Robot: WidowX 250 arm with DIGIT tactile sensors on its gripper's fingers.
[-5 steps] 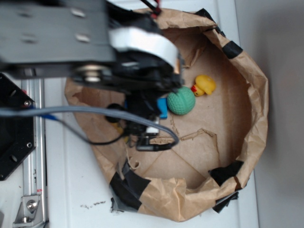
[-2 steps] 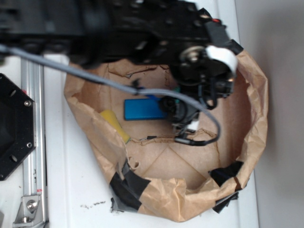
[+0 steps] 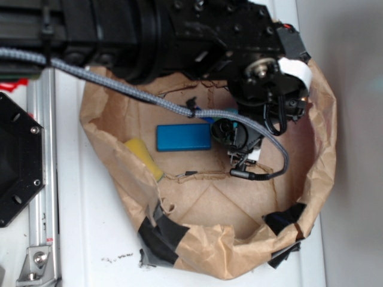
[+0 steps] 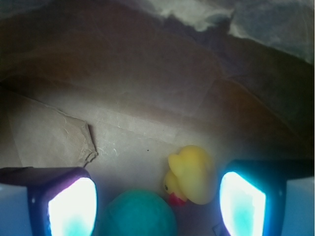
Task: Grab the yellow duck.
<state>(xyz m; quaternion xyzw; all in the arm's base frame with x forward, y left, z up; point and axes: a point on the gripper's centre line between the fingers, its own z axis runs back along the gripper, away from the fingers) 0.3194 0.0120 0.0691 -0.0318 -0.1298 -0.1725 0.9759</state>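
Since a second ago the arm (image 3: pixel 179 36) has swung right across the brown paper basin (image 3: pixel 323 137), uncovering the blue block (image 3: pixel 184 137) and yellow block (image 3: pixel 142 154). Its gripper (image 4: pixel 157 201) hangs with jaws spread wide. Between them sit the green ball (image 4: pixel 138 216) and, touching it, the yellow duck (image 4: pixel 189 174), just beside the right finger (image 4: pixel 241 204).

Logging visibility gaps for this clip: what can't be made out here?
- Exterior: the yellow duck and green ball are hidden under the arm.
- Wrist: the ball's lower part is cut off by the frame edge.
- Wrist: the gripper fingers glare white; pad detail is lost.
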